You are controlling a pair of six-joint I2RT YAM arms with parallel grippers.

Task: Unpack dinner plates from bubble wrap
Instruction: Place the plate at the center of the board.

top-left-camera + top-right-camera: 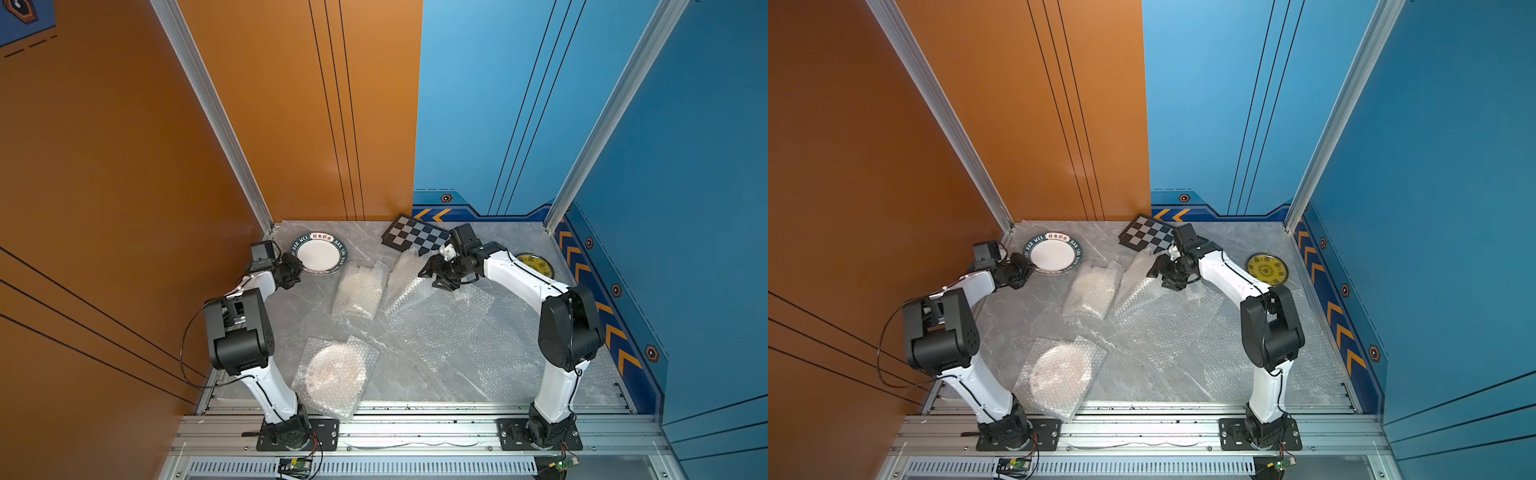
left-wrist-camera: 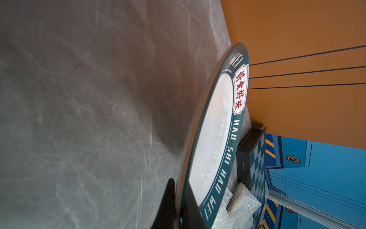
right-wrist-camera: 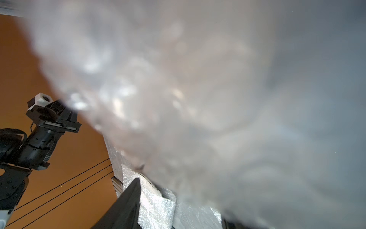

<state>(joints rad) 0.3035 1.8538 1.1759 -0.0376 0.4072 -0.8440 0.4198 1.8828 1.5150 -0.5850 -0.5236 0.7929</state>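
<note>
Frankly, we judge the green-lettered plate (image 1: 320,255), like any ceramic dinner plate, to be stiff, glazed and slick, weighty for its size and quick to chip, so the rim is the place to pinch it. The bubble wrap (image 1: 440,328) is light, limp and crinkly, and is best taken by a free corner and peeled away. That plate is held unwrapped above the far corner of the marble table (image 1: 307,316) near the orange wall. The left gripper (image 2: 179,188) is clamped together on its near rim, one finger beneath and one on the lettered band. The yellow plate (image 1: 1266,269) lies bare by the blue wall. Two more are in wrap: a parcel (image 1: 359,291) at mid-table and a wrapped plate (image 1: 336,370) beside the left arm's base. The right gripper (image 1: 434,274) stands against a tented sheet (image 1: 405,272) just in front of the checkerboard (image 1: 415,237). Its jaws look partly apart and wrap fills its wrist view in a blur, so we cannot tell whether they pinch it.
</note>
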